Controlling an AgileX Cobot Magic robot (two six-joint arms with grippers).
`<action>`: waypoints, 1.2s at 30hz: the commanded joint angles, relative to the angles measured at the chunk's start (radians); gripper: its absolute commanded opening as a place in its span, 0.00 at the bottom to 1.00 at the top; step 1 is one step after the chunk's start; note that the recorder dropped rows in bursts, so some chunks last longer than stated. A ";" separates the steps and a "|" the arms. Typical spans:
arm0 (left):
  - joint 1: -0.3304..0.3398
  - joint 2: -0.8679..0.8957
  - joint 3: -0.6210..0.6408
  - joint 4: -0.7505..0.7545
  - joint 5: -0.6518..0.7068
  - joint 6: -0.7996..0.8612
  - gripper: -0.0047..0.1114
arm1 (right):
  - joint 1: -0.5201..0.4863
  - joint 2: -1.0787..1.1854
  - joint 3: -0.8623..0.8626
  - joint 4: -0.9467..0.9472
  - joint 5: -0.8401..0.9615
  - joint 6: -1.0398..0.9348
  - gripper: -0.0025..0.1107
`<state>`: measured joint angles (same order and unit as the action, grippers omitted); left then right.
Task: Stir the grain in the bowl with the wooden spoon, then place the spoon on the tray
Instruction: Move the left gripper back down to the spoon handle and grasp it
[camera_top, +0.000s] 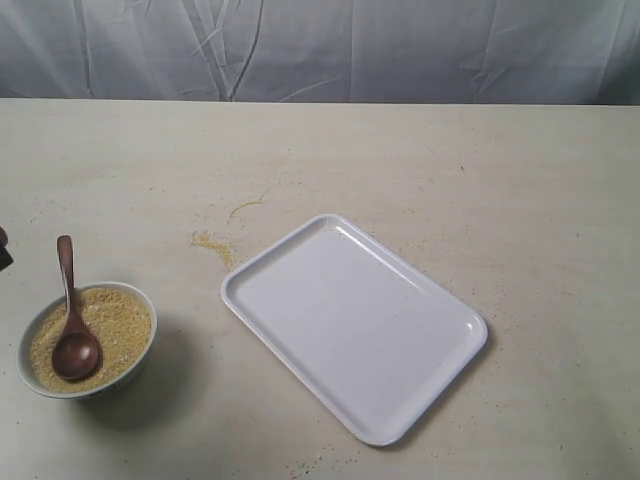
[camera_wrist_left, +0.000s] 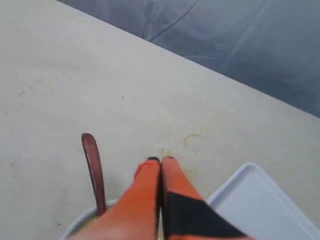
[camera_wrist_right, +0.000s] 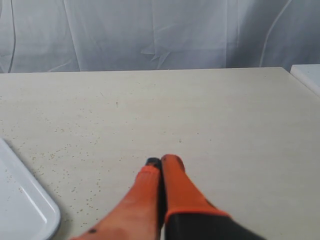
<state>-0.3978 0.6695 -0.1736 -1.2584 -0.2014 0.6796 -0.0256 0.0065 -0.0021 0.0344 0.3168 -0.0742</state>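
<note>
Wooden spoon sits in the bowl, near-left on the tabletop. Head rests on the grain, handle leans over the far rim. Long axis is roughly front-to-back, tip pointing away and slightly left. Tray lies diagonally to the right, apart. My left fingers and right fingers are pressed together, empty.

L claw & R claw: orange, blk tips.

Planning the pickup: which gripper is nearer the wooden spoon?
Left. The left gripper hovers beside the wooden spoon handle; the right gripper is beyond the tray, far from the spoon.
</note>
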 joint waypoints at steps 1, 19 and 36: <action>-0.003 -0.032 0.016 0.055 -0.081 -0.059 0.04 | 0.003 -0.007 0.002 -0.001 -0.012 -0.001 0.02; 0.507 0.529 -0.273 0.083 0.485 0.154 0.04 | 0.003 -0.007 0.002 -0.001 -0.012 -0.001 0.02; 0.539 0.526 -0.336 0.194 0.622 0.172 0.04 | 0.003 -0.007 0.002 -0.001 -0.012 -0.001 0.02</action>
<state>0.1555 1.1901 -0.5465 -1.0003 0.5034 0.8207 -0.0256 0.0065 -0.0021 0.0344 0.3168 -0.0742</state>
